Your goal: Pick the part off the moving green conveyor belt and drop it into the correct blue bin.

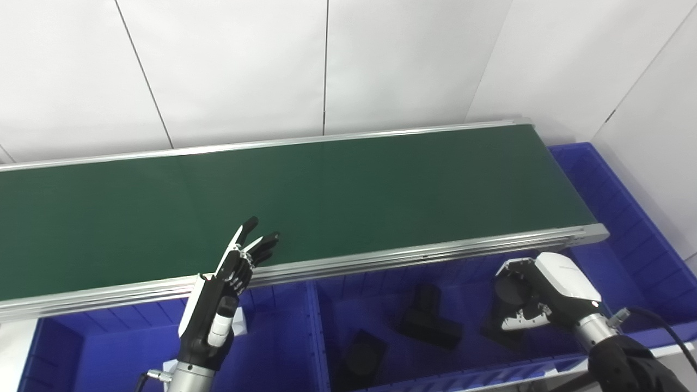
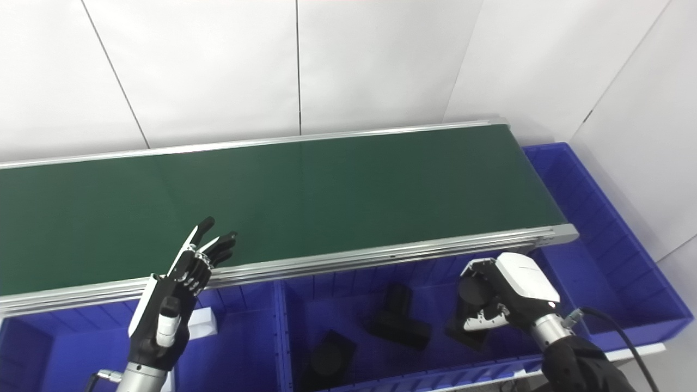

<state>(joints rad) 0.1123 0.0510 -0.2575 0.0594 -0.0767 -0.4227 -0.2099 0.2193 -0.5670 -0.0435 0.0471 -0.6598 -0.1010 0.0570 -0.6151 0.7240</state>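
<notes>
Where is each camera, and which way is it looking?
Left eye view: on the robot's head, looking down at the green belt and blue bins; the left hand and right hand come up from below.
Right eye view: beside it, slightly to the right, facing the same way; the same two hands show.
Shared: both see the belt with no part on it, black parts in the middle bin, the left hand open, and the right hand low over that bin.

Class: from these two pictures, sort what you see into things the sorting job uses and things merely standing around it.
Job:
belt
middle bin with black parts
left bin
right hand, curled over a black part
left hand, open

Just there:
white wall panels
end bin
</notes>
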